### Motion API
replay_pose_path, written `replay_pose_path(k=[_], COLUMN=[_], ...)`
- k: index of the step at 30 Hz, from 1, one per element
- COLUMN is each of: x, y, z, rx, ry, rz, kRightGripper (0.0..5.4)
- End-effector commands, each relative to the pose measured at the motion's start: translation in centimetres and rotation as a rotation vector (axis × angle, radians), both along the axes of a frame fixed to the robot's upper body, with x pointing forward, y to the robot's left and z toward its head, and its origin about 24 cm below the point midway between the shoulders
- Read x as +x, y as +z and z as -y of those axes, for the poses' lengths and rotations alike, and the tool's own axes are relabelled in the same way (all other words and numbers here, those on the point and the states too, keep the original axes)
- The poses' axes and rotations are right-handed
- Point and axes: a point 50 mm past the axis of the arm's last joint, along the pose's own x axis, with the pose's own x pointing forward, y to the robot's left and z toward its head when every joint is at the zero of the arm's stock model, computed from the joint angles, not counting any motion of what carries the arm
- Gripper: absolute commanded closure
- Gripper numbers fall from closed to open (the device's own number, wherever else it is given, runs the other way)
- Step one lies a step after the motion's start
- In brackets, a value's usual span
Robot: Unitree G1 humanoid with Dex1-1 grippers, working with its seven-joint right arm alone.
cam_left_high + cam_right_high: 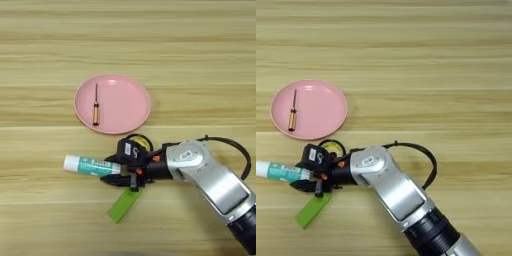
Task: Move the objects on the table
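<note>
Black fingers closed on white tube near end opposite cap. Green block just below fingers, tape ring just behind, pink plate with screwdriver beyond, on desk. Risk: end-heavy tube pivoting out, nudging block.

Screwdriver on plate; tube, tape ring, block nearer.
</note>
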Motion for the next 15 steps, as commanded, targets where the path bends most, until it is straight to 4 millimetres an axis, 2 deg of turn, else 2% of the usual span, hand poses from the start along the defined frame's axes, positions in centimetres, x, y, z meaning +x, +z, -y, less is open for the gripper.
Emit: replay_pose_path(k=[1, 15], x=[1.08, 1.22], y=[1.77, 1.13], z=[-0.21, -0.07], rx=[0.026, 0.009], ry=[0.012, 0.009], rz=[0.11, 0.094], kRightGripper=[3.74, 3.74])
